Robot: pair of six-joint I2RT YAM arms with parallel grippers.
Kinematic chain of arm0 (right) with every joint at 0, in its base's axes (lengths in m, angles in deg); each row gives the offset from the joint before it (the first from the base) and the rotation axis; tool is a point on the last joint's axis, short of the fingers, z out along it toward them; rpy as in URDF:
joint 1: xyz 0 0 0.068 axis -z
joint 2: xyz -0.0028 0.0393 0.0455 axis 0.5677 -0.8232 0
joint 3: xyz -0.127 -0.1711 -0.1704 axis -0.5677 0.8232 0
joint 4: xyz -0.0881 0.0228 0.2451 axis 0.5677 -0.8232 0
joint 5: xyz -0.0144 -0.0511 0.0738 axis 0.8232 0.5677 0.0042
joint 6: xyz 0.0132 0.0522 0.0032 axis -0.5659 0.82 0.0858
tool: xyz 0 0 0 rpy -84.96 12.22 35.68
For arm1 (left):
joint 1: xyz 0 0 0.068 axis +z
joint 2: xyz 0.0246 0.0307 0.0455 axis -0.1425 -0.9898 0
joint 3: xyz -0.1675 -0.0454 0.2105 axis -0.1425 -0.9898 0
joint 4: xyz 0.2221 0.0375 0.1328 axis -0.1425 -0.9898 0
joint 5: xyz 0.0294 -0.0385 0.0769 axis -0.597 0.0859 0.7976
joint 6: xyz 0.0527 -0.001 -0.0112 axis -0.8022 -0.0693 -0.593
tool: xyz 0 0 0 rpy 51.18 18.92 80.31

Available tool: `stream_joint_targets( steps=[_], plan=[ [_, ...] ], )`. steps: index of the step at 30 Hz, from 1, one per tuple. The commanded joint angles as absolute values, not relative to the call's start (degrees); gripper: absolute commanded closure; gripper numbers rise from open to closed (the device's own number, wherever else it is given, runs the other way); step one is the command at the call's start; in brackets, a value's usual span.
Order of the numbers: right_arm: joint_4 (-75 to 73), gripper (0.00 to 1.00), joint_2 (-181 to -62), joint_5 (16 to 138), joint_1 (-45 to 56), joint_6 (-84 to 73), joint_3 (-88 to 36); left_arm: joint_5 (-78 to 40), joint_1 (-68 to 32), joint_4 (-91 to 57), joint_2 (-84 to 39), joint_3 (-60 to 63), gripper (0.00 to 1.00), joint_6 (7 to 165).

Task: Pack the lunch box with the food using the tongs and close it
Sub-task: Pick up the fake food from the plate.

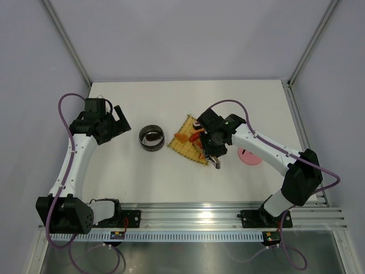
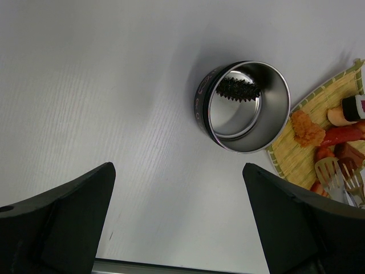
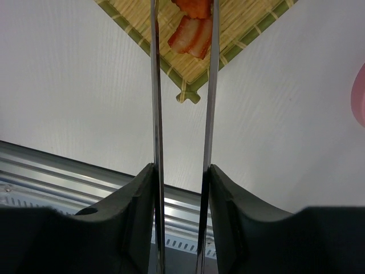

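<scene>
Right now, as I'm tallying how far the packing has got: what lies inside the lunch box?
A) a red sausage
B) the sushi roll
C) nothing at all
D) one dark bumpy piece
D: the left wrist view looks down into the lunch box and shows only a dark bumpy piece in it, while the red sausage lies on the mat.

Silver lunch box (image 2: 203,97) with dark outer wall, pink lid (image 1: 251,157), yellow woven mat (image 3: 239,28) edged green.

Bright, even light; soft shadow beside glinting lunch box (image 2: 277,105).
</scene>
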State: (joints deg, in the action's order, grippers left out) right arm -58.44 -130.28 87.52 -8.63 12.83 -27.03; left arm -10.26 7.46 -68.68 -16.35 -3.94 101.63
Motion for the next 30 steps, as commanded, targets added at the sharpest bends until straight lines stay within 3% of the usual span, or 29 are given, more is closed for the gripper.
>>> stream_joint_targets(
  steps=[1, 7, 15, 23, 27, 30],
  plan=[
    [-58.3, 0.56, -129.4, 86.0, -8.8, 11.3, -30.5, -11.3, 7.8, -66.4, -16.4, -4.4, 0.01, 102.0],
    [-58.9, 0.61, -129.1, 85.6, -8.9, 11.1, -31.0, -11.4, 7.8, -66.3, -16.5, -4.7, 0.01, 102.0],
    [-58.1, 0.47, -130.9, 85.3, -9.0, 10.8, -30.0, -11.3, 7.8, -66.4, -16.2, -4.6, 0.01, 101.8],
    [-57.9, 0.47, -132.4, 83.5, -9.0, 10.3, -29.4, -11.9, 7.8, -66.1, -16.4, -4.6, 0.01, 102.0],
    [-58.4, 0.51, -132.3, 83.1, -9.3, 10.3, -29.9, -11.9, 7.8, -66.1, -16.4, -4.7, 0.01, 101.9],
    [-59.1, 0.47, -131.9, 83.1, -9.6, 10.2, -30.6, -11.9, 7.8, -66.0, -16.3, -4.9, 0.01, 101.9]
  ],
)
